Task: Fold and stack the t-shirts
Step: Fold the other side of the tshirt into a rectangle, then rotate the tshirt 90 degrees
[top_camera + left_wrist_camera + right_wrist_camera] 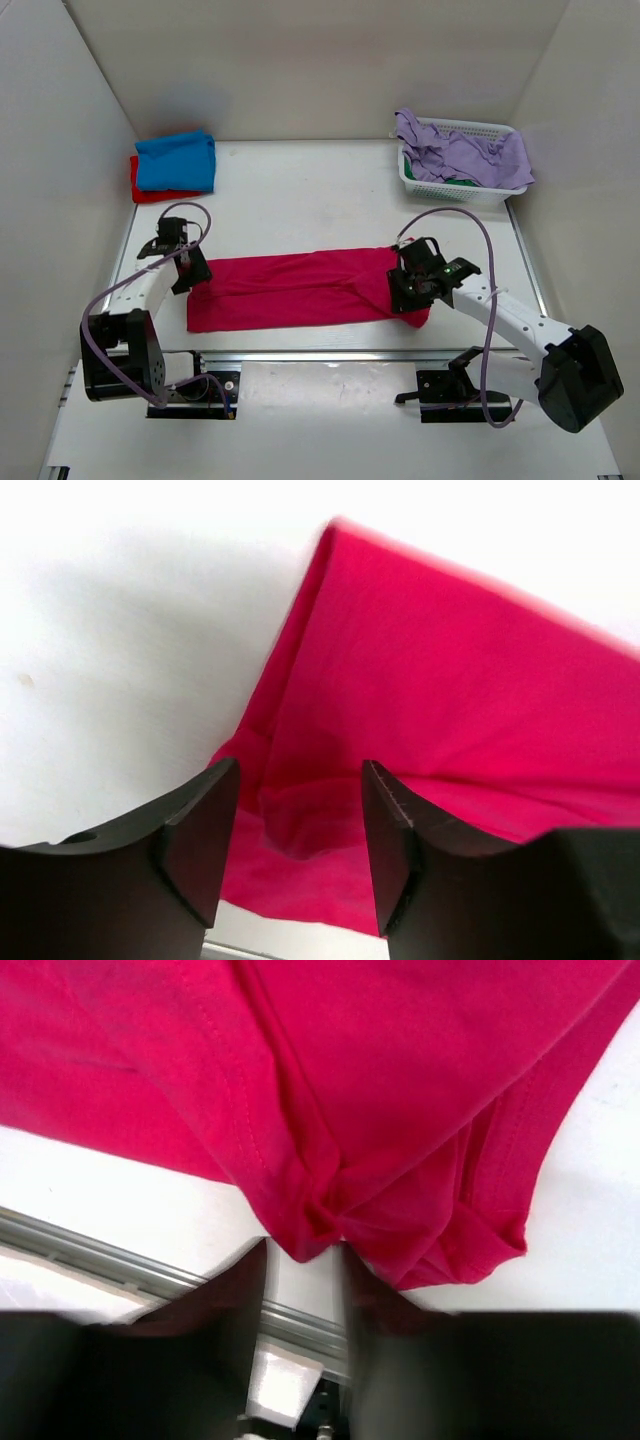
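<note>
1. The crimson t-shirt [300, 290] lies on the surface [300, 190] folded into a long band, its long axis running left to right between the two arms
2. The left tool [195, 276] sits at the band's left end. Its fingers [200, 830] are spread apart, with cloth showing in the gap but not pinched
3. The right tool [408, 288] sits at the band's right end. In the wrist view it appears partly open at a gathered bunch of the shirt's near edge, with creases converging at the tips
4. Each arm is nearest its own end, so the shirt stretches inward from both tools. The next fold likely turns on bringing one end along that axis toward the other
5. A folded blue t-shirt [176, 160] rests on a red t-shirt [150, 190] at the far left, well apart from the band
</note>
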